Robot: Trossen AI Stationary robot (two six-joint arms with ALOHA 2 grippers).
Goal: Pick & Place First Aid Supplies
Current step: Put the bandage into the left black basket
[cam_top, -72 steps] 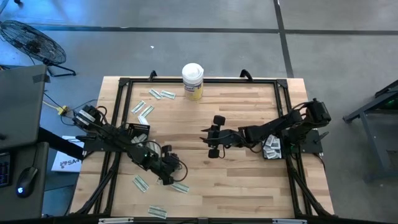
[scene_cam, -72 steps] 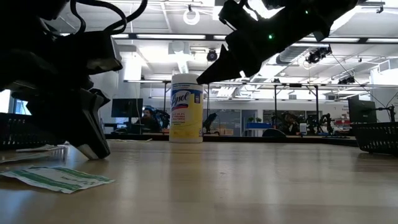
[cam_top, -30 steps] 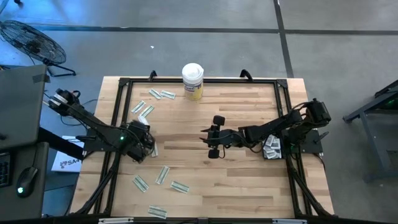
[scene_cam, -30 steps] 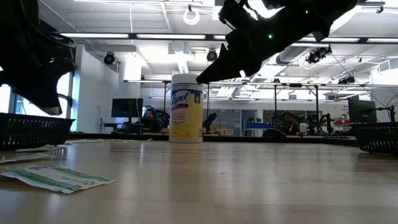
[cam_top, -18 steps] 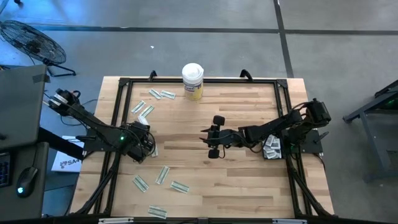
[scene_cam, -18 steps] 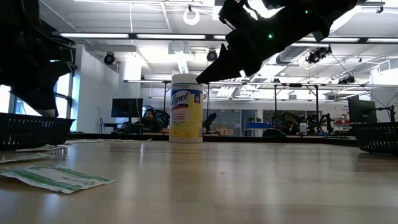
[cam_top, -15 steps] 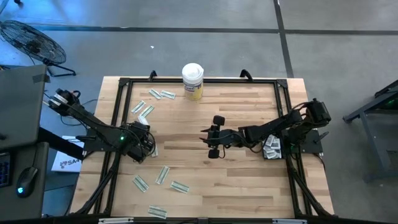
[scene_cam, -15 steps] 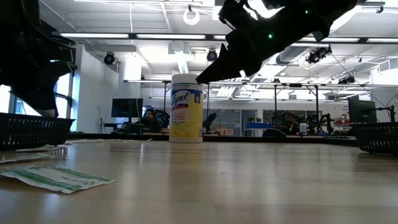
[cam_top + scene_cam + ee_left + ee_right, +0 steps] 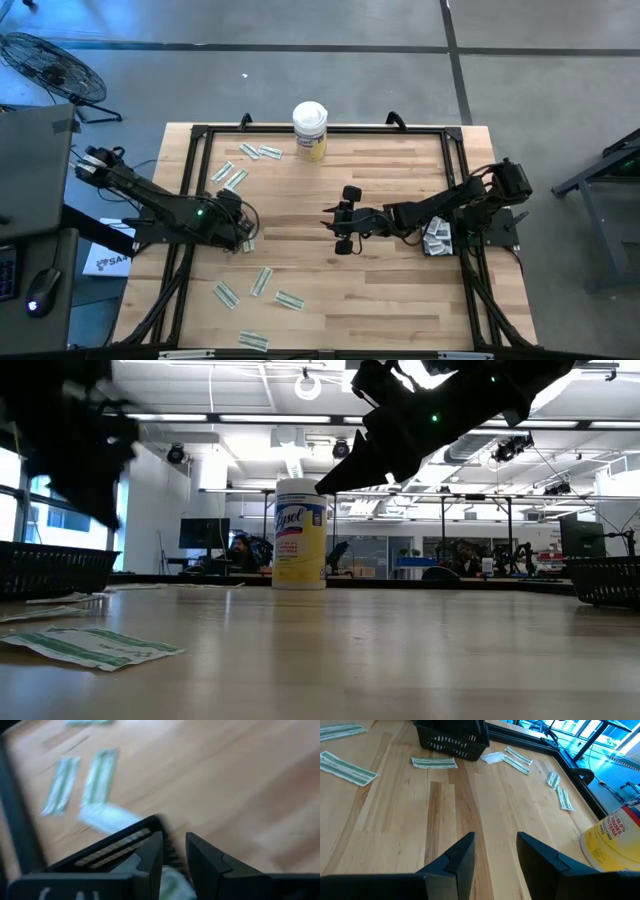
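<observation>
The first aid supplies are pale green-white packets scattered over the table's left half, such as one near the front [image 9: 261, 281] and a pair at the back [image 9: 270, 152]. My left gripper [image 9: 240, 226] hangs over a black basket [image 9: 452, 737] at the left side; its fingers [image 9: 150, 852] stand a little apart, open. A pale packet [image 9: 174, 882] shows low in the gap. My right gripper [image 9: 338, 229] hovers open above mid-table with nothing between its fingers [image 9: 462, 857]. My left gripper points slantwise down over the black basket's rim [image 9: 112, 845]. A pale packet shows low between its fingers. I cannot tell whether the fingers touch it.
A white-lidded yellow canister [image 9: 310, 130] stands at the far edge. One packet [image 9: 434, 763] lies on the table beside the basket, with a small white square [image 9: 492, 757] behind it. Another basket with packets [image 9: 437, 237] sits under my right arm. Bare wood lies at mid-table [image 9: 380, 290].
My left gripper has risen over the black basket and shifted toward the table's far edge, rolling somewhat. The packets on the table lie as before. My right arm has kept still.
</observation>
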